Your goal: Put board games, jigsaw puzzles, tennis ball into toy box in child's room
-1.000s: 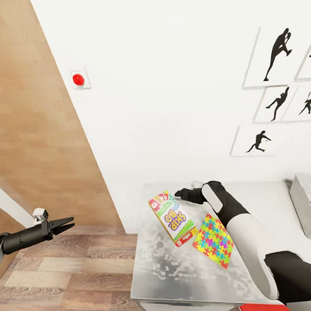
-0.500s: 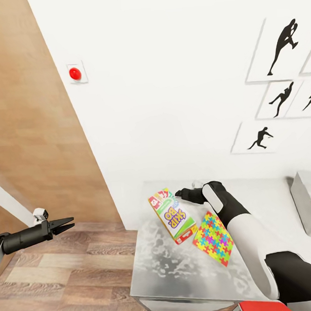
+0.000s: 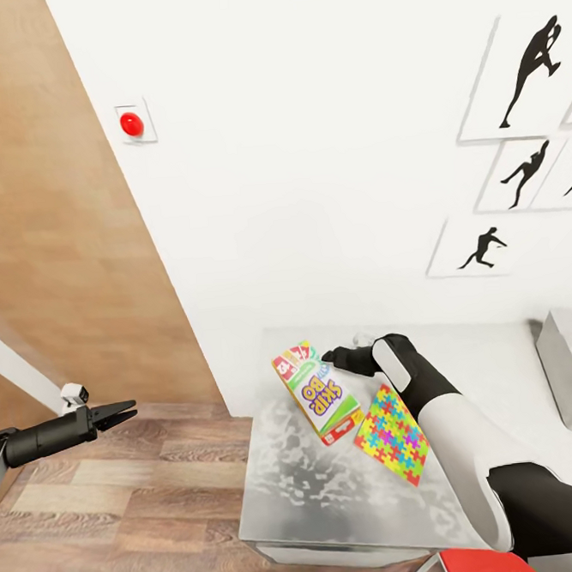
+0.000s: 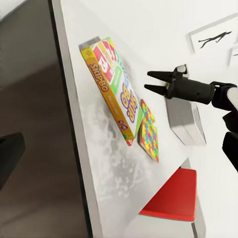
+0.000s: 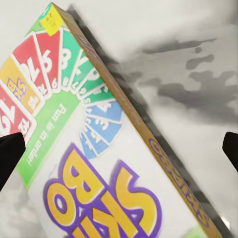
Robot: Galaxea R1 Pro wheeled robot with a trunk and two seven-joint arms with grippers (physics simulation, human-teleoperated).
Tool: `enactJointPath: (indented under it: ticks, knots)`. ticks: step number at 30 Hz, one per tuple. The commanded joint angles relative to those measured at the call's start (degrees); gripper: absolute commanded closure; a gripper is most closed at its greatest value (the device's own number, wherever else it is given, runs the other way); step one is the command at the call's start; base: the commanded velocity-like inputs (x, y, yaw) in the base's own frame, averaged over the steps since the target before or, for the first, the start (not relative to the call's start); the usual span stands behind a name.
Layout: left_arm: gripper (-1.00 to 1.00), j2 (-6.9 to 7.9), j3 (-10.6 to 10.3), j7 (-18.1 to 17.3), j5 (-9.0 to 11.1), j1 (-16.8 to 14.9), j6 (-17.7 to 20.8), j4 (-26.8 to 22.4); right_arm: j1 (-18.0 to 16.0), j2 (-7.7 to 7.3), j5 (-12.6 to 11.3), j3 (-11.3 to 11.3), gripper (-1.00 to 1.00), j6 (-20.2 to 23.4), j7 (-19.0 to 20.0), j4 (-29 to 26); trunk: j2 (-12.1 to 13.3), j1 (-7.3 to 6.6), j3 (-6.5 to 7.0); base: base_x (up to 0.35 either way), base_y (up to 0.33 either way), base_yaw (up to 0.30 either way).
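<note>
Head view: right black gripper spread open, empty, poised beside the far end of the flat green-and-white Skip-Bo board game box on the pale grey counter; bright multicoloured jigsaw puzzle board alongside, pale grey toy box at right. Left black gripper spread wide open, empty, over wood-plank floor.

Left wrist view: box touching puzzle.

Right wrist view: black fingertips straddling box.
</note>
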Motion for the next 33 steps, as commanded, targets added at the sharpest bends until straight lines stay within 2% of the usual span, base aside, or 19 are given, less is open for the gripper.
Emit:
enactJointPath:
  ticks: [1, 9, 18, 33]
  knots:
    - [-1.00, 0.01, 0.00, -0.24, -0.05, -0.04, 0.58, 0.00, -0.04, -0.02, -0.47, 0.14, -1.00, 0.18, -0.38, 0.02, -0.11, 0.03, -0.20, 0.000, 0.000, 0.000]
    - [-1.00, 0.01, 0.00, -0.24, -0.06, -0.04, 0.50, 0.00, -0.02, -0.10, -0.86, 0.10, -1.00, 0.50, 0.39, 0.63, -0.11, 0.03, -0.96, 0.000, 0.000, 0.000]
    - [-1.00, 0.01, 0.00, -0.24, -0.02, -0.04, 0.47, 0.00, -0.02, -0.08, -0.68, 0.10, -1.00, 0.73, 3.59, 0.68, -0.11, 0.03, -1.80, 0.000, 0.000, 0.000]
    - [-1.00, 0.01, 0.00, -0.24, -0.04, -0.04, 0.44, 0.00, -0.02, -0.02, -0.69, 0.09, -1.00, 0.74, 4.04, 0.68, -0.11, 0.03, -3.22, 0.000, 0.000, 0.000]
